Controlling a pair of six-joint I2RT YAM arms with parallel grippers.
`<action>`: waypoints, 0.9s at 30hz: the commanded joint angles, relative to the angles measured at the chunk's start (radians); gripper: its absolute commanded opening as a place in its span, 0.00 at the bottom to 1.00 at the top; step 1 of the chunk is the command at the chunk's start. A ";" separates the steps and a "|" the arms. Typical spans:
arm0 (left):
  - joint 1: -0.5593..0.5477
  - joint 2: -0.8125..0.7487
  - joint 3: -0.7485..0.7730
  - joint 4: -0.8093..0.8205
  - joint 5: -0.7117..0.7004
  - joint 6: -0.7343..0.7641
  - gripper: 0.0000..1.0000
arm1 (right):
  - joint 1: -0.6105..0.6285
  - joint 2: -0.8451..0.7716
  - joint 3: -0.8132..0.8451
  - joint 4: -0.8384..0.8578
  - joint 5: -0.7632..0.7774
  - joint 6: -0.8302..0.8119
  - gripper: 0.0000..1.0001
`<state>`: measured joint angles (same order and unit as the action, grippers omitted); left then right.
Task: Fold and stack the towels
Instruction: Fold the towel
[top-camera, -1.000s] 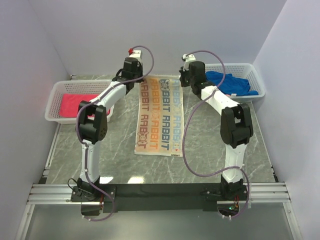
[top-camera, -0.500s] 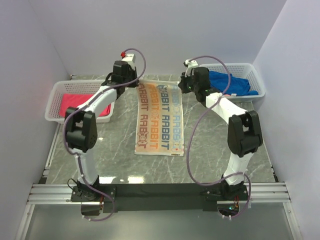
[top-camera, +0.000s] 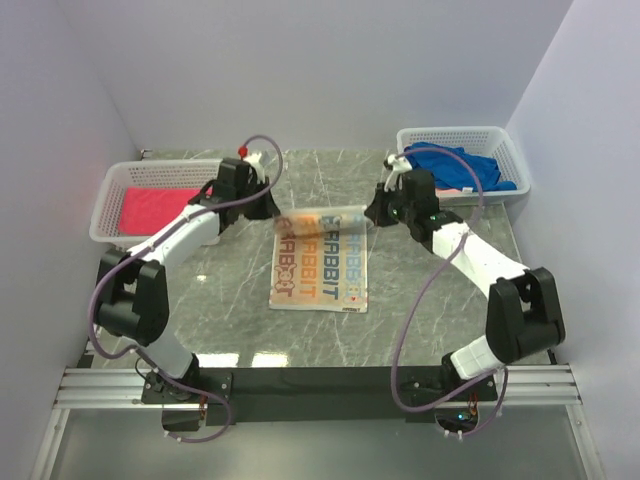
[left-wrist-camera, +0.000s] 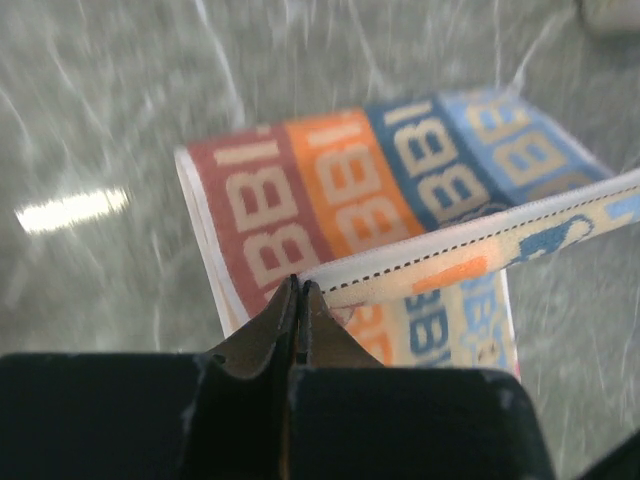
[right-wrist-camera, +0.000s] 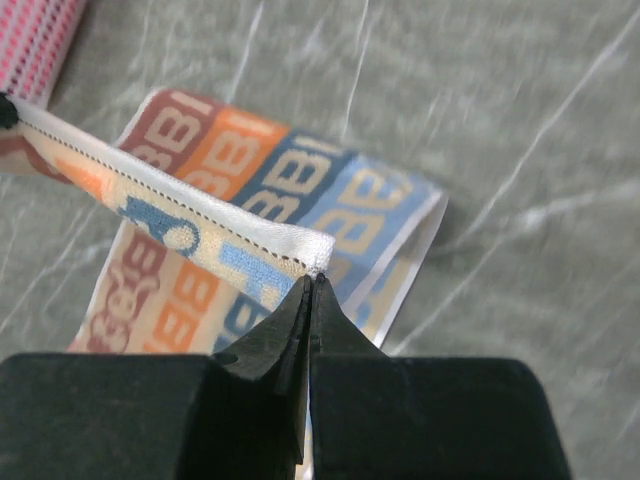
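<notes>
The printed orange and blue towel (top-camera: 320, 270) with block letters lies in the middle of the table, its far edge lifted and carried over the rest. My left gripper (top-camera: 272, 214) is shut on the far left corner (left-wrist-camera: 320, 285). My right gripper (top-camera: 368, 215) is shut on the far right corner (right-wrist-camera: 318, 258). The white hem (left-wrist-camera: 470, 235) stretches taut between the two, above the lettered side (right-wrist-camera: 290, 180). A pink-red towel (top-camera: 155, 208) lies in the left basket and a deep blue towel (top-camera: 455, 167) in the right basket.
A white mesh basket (top-camera: 108, 215) stands at the left edge and another (top-camera: 505, 140) at the back right. Purple cables loop over both arms. Walls close in the table on three sides.
Both grippers have moved toward the near side, pulling the towel's far edge up and over the lower half. The visible flat part of the towel is shorter now.
</notes>
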<state>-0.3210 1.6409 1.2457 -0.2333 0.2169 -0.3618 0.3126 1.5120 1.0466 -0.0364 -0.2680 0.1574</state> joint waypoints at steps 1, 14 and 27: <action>-0.016 -0.096 -0.086 -0.047 -0.034 -0.055 0.01 | 0.002 -0.094 -0.072 -0.051 0.023 0.051 0.00; -0.073 -0.300 -0.311 -0.123 -0.089 -0.095 0.01 | 0.005 -0.272 -0.272 -0.118 -0.031 0.123 0.00; -0.095 -0.299 -0.365 -0.133 -0.131 -0.103 0.01 | 0.010 -0.325 -0.405 -0.103 -0.060 0.175 0.00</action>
<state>-0.4263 1.3399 0.8959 -0.3286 0.1940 -0.4747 0.3344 1.2003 0.6727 -0.1246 -0.3862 0.3347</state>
